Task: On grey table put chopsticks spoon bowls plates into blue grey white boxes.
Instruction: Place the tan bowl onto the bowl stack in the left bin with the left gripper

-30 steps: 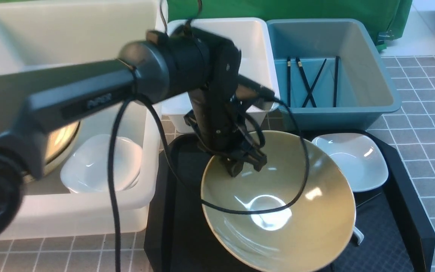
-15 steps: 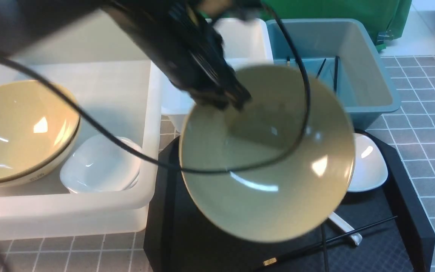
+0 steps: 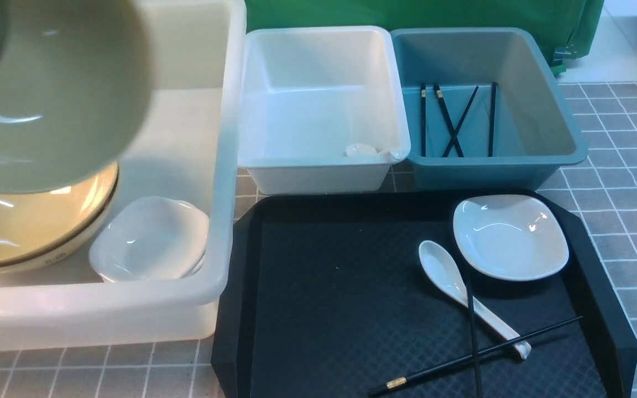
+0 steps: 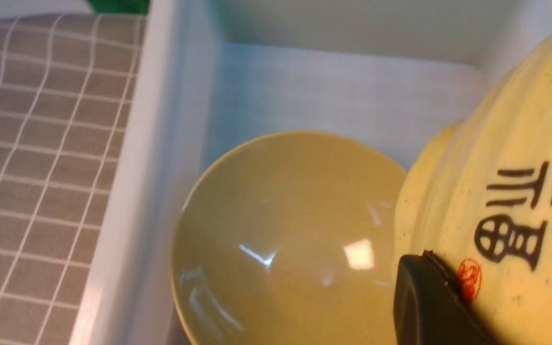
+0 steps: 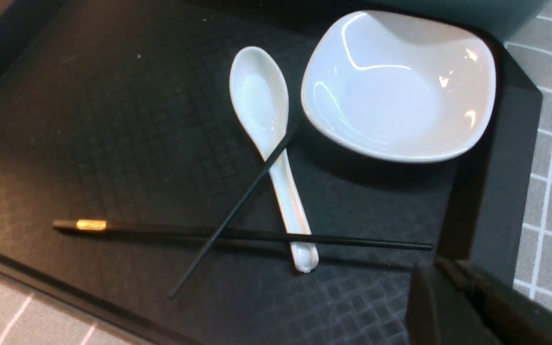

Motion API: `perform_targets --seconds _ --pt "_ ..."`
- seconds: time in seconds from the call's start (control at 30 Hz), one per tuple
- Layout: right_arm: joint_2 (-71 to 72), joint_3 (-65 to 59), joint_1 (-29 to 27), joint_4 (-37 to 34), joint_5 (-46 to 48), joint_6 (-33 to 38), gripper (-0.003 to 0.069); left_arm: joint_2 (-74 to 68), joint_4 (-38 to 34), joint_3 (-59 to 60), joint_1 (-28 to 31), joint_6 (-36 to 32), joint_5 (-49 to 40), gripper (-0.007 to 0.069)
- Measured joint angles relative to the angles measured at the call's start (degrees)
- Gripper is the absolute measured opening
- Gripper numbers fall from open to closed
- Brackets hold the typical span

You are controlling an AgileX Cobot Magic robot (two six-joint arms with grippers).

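Note:
My left gripper (image 4: 438,272) is shut on the rim of a yellow bowl (image 3: 47,94); one black finger (image 4: 424,306) presses its cream outside (image 4: 511,191). The bowl hangs tilted over the large translucent box (image 3: 224,166), above a second bowl (image 3: 31,232) and a white plate (image 3: 150,240) lying inside. On the black tray (image 3: 329,276) lie another plate (image 3: 509,235), a white spoon (image 3: 462,293) and two crossed chopsticks (image 3: 473,359). My right gripper (image 5: 453,273) is shut and empty by the tray's near right corner.
The white box (image 3: 324,105) holds a small white piece (image 3: 361,149) near its front wall. Several chopsticks (image 3: 451,119) lie in the blue-grey box (image 3: 567,138). Grey table (image 3: 617,188) tiles show to the right of the tray.
The left arm lifted the yellow bowl off the black tray and swung it left and up over the large box. The spoon and chopsticks beneath came into view. The right gripper stayed put.

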State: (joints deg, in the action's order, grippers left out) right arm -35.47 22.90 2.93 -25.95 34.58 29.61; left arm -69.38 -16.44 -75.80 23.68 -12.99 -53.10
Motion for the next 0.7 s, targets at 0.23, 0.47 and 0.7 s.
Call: perform_targets --seconds 0.23,0.47,0.7 --pt "0.0 0.0 3.38 -0.01 -1.34 0.0 0.0046 -4.3 -3.98 10.04 7.61 0.0 11.62 0.0002" --pt "0.0 0.0 3.38 -0.01 -1.51 0.0 0.0046 -11.81 -4.63 11.44 7.66 -0.11 15.45 0.0025" --pt "0.0 0.0 3.38 -0.01 -1.51 0.0 0.0046 -16.21 -5.09 11.44 7.79 -0.55 15.11 0.023"
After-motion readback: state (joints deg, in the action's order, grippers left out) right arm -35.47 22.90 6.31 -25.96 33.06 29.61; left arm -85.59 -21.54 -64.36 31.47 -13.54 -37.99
